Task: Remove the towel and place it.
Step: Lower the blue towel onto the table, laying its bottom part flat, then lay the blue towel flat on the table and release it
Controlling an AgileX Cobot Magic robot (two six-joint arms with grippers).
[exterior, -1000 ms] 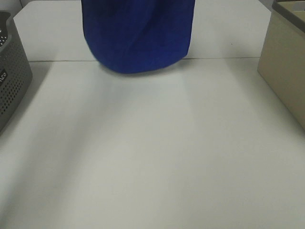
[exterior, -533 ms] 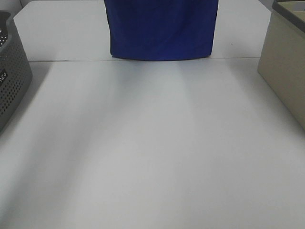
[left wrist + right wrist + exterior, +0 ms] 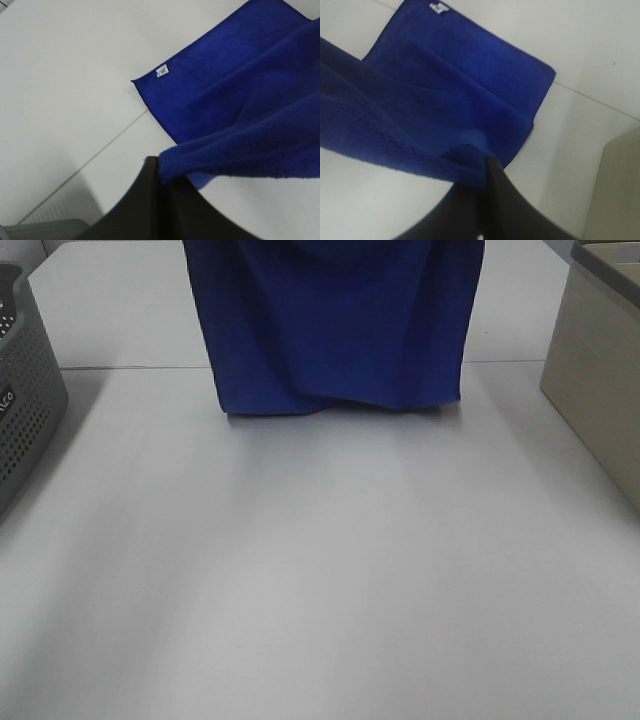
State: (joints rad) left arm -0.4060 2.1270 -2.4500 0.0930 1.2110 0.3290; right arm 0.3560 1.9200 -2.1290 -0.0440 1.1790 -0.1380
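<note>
The royal-blue towel (image 3: 335,325) hangs down from above the top edge of the exterior view, and its lower hem lies on the white table (image 3: 320,570) at the far middle. My left gripper (image 3: 162,182) is shut on one upper edge of the towel (image 3: 240,115). A small white tag (image 3: 162,71) shows at the towel's lower corner, flat on the table. My right gripper (image 3: 481,177) is shut on the other upper edge of the towel (image 3: 435,95), with the tag (image 3: 438,7) far off. Neither gripper shows in the exterior view.
A grey perforated basket (image 3: 25,390) stands at the left edge. A beige bin (image 3: 600,380) stands at the right edge. A seam crosses the table under the towel's hem.
The towel has come lower and nearer. Its hem, which hung just above the far table, now rests on the table and folds a little.
</note>
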